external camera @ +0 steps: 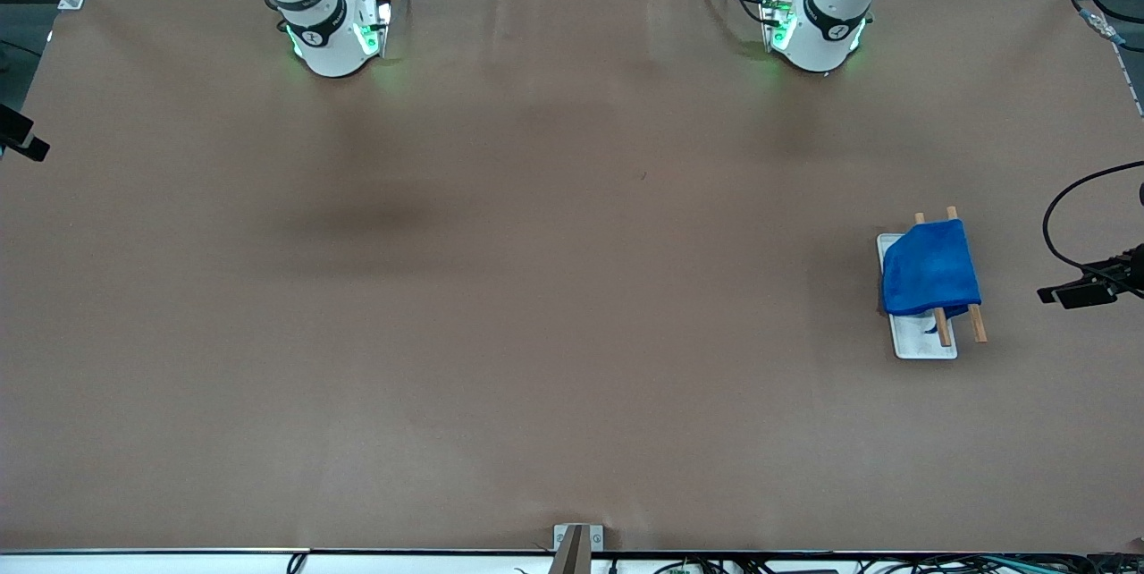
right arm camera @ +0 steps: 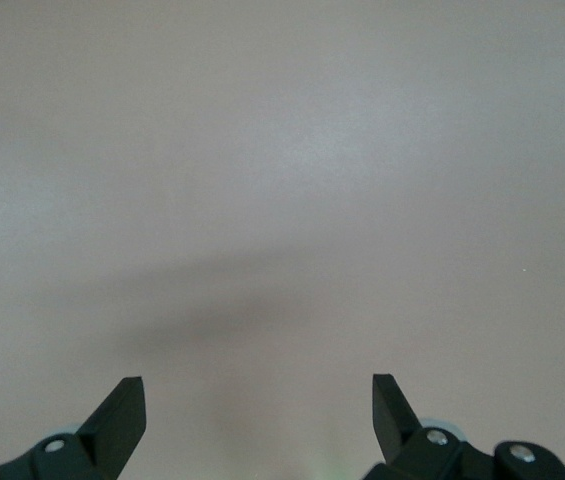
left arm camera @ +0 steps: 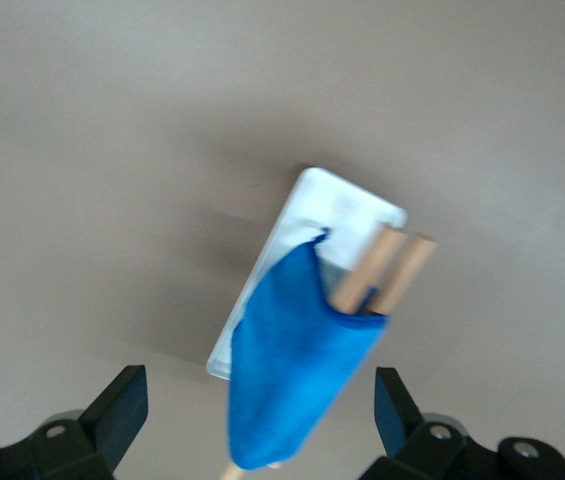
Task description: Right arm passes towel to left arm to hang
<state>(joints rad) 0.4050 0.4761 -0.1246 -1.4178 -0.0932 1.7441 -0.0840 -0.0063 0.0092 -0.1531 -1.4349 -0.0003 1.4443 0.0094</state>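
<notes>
The bright blue towel (external camera: 930, 270) hangs draped over two wooden bars (external camera: 977, 322) above a white base (external camera: 925, 340), toward the left arm's end of the table. In the left wrist view the towel (left arm camera: 297, 370) hangs over the bars (left arm camera: 387, 268) on the white base (left arm camera: 347, 205). My left gripper (left arm camera: 259, 405) is open and empty, high over the towel. My right gripper (right arm camera: 259, 405) is open and empty over bare brown table. Both hands show partly in the front view, along with the right arm's base (external camera: 331, 29) and the left arm's base (external camera: 818, 24).
My black left gripper shows at the table's edge beside the rack. The tip of my right gripper shows at the right arm's end. A metal bracket (external camera: 576, 543) is at the table's near edge.
</notes>
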